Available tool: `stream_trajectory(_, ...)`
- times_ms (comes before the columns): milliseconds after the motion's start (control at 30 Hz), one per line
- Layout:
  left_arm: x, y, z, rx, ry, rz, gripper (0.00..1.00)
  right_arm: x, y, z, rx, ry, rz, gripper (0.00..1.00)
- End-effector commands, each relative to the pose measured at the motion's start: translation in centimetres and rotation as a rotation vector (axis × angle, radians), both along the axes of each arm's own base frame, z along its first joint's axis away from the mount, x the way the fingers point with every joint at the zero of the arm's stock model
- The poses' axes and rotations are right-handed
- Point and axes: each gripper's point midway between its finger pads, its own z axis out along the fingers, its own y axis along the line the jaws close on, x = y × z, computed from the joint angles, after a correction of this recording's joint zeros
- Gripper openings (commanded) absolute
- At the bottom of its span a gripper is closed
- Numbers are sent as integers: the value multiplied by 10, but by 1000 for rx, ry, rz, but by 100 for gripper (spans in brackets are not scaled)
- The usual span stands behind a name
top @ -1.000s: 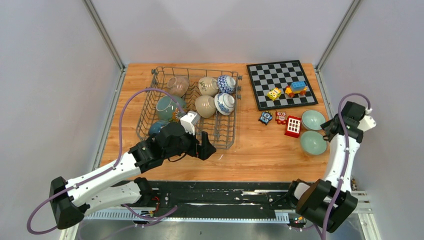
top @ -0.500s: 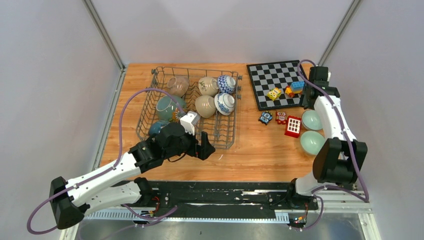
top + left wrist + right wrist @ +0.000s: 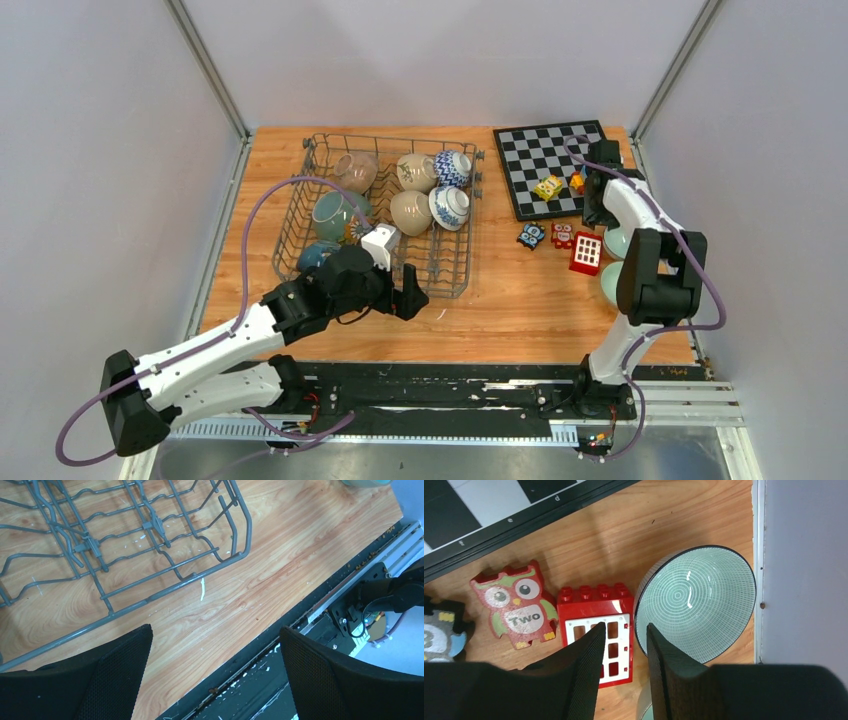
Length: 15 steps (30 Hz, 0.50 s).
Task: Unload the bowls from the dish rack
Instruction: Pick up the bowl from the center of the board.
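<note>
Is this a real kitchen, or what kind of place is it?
Probably a robot practice booth, not a kitchen. Two robot arms stand at a wooden table boxed in by plain grey walls, and the dish rack of bowls sits beside a chessboard and toy blocks.

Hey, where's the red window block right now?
The red window block sits on the table's right side in the top view, below the chessboard, between the owl piece and a green bowl.
</note>
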Motion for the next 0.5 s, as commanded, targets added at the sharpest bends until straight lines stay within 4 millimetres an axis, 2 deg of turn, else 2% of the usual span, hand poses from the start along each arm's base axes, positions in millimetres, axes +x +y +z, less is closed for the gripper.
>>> stream_trajectory(0, 2, 2, -6, 13, 7, 16, 98, 6, -7, 1, -57, 7, -27, 38)
stream_trajectory(267, 3, 1, -12, 28, 17, 21, 98, 3, -12, -22, -76, 68, -55, 36)
stream_trajectory(467, 5, 0, -13, 34, 16, 21, 98, -5, -17, -33, -97, 103, -83, 32)
